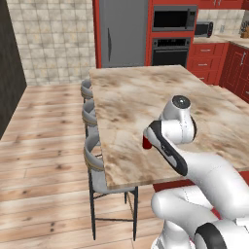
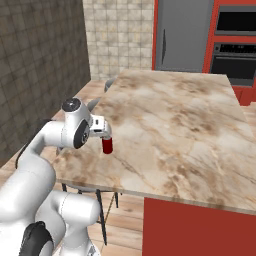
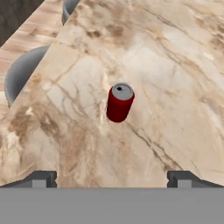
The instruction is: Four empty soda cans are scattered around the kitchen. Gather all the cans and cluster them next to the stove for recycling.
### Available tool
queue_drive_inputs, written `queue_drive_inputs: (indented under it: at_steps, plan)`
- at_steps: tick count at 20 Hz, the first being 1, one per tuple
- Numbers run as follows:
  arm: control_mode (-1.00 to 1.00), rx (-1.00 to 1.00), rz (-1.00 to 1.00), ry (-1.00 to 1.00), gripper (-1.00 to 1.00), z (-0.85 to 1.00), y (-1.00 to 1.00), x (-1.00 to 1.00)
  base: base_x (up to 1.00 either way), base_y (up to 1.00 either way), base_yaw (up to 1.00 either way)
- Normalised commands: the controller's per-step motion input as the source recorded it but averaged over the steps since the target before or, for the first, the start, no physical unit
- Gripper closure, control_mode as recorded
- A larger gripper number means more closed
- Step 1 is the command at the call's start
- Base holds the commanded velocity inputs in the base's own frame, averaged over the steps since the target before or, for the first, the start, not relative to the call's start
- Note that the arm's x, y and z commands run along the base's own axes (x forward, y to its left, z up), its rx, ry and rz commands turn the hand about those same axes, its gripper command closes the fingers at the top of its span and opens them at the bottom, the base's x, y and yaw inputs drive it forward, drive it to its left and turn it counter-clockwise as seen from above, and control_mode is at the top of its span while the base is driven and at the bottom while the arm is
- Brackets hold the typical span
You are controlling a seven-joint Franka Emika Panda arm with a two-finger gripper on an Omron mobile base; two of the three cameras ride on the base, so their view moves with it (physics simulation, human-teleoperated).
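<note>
a red soda can standing upright on the marbled counter is being approached by the wide-open, empty pincer, which must next be lowered around it and closed.

No readable text anywhere.

The red soda can standing on the marbled counter shows a plain red side and a silvery top, with no brand or label that can be made out. The wall oven beyond the counter's far end has a dark front, and any display on it is too small to read.
</note>
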Motion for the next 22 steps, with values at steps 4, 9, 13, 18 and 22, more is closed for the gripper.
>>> queue_drive_inputs:
  at_steps: [4,9,13,18,22]
  plan:
    - [-1.00,0.00,0.00,0.00,-1.00,-0.33,0.00,0.18,0.00,0.00,0.00]
    - [-1.00,0.00,0.00,0.00,-1.00,-0.23,0.00,0.20,0.00,0.00,0.00]
    - [-1.00,0.00,0.00,0.00,-1.00,-0.19,0.00,0.22,0.00,0.00,0.00]
    - [-1.00,0.00,0.00,0.00,-1.00,-0.21,0.00,0.20,0.00,0.00,0.00]
    - [-1.00,0.00,0.00,0.00,-1.00,-0.13,0.00,0.14,0.00,0.00,0.00]
